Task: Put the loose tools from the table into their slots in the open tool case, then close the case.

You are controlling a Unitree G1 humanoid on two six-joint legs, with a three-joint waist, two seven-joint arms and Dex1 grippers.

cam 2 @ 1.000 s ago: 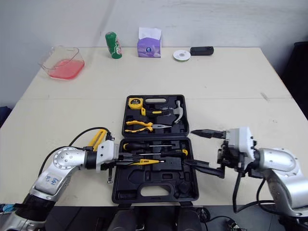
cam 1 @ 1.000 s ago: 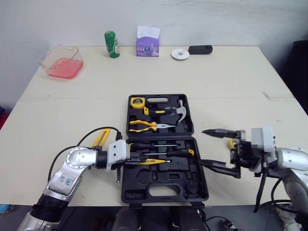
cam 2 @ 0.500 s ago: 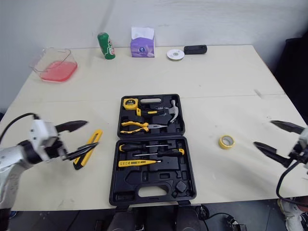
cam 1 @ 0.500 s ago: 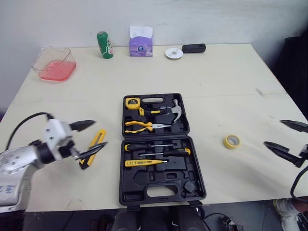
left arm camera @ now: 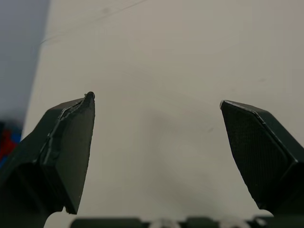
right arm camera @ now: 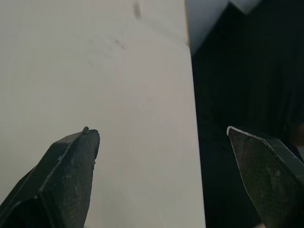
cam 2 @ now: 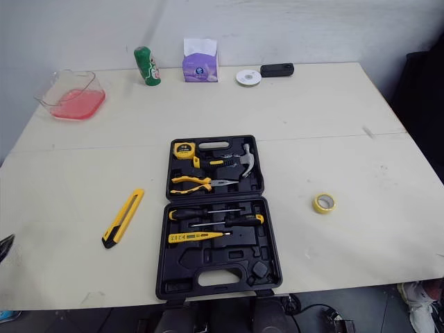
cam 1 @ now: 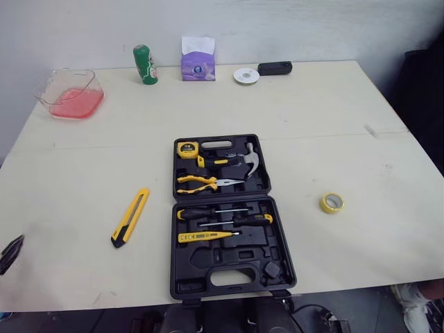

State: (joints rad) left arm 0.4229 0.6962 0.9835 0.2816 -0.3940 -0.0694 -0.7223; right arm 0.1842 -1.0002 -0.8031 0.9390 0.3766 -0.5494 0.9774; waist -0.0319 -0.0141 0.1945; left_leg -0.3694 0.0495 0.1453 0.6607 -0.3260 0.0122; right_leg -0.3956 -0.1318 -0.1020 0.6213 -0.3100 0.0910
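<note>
Two loose items lie on the table (cam 1: pixel 312 118): yellow/black utility knife (cam 1: pixel 131 217) to the L of the tool case (cam 1: pixel 201 267), not touching it, and yellow tape roll (cam 1: pixel 332 202) to the R, further off. Case sits open at table centre w/ both halves flat. Far half holds tape measure (cam 1: pixel 186 148), hammer (cam 1: pixel 250 158) & pliers (cam 1: pixel 201 182). Near half holds screwdrivers (cam 1: pixel 208 212) & a yellow tester (cam 1: pixel 205 236), w/ several slots bare. Left gripper (left arm camera: pixel 156 99) is spread wide, nothing in it, over bare tabletop by the L edge. Right gripper (right arm camera: pixel 160 128) is also spread wide & empty, over the table's R edge.
</note>
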